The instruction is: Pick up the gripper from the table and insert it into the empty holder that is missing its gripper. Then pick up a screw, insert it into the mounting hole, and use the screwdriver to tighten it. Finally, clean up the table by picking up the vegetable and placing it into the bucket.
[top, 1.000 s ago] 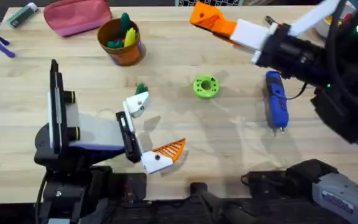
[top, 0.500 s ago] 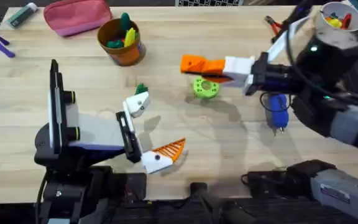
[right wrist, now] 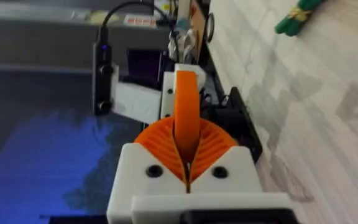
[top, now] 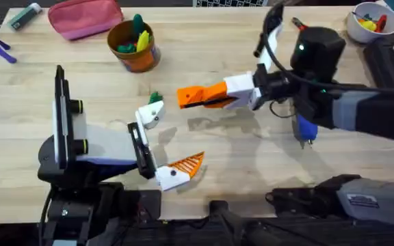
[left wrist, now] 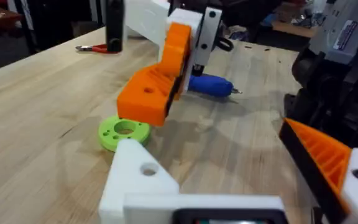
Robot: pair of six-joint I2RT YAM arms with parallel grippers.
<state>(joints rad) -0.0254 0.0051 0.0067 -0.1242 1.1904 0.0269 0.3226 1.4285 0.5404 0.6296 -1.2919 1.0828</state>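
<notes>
My right gripper (top: 216,96) hangs over the table's middle, shut on the loose orange gripper (top: 191,96), which points at the left arm. In the right wrist view the ribbed pads (right wrist: 157,146) clamp the orange wedge (right wrist: 187,115). My left gripper (top: 176,137) is open: one finger is the bare white holder (top: 149,115), the other carries an orange pad (top: 185,164). From the left wrist, the holder (left wrist: 138,180) lies just below the approaching wedge (left wrist: 151,93). The vegetable (top: 155,98) lies beside the holder. The bucket (top: 134,46) stands at the back, left of centre. The blue screwdriver (top: 305,126) lies partly under the right arm. The screw is out of view.
A lime-green disc (left wrist: 124,132) sits under the held wedge. Red pliers (left wrist: 95,48) lie far back. A pink pouch (top: 84,17) and pens are at the back left, and a white bowl (top: 369,20) at the back right.
The right arm has swung from the back right to the table's middle, carrying the orange wedge leftward toward the left gripper and over the green disc. The left arm has not moved.
</notes>
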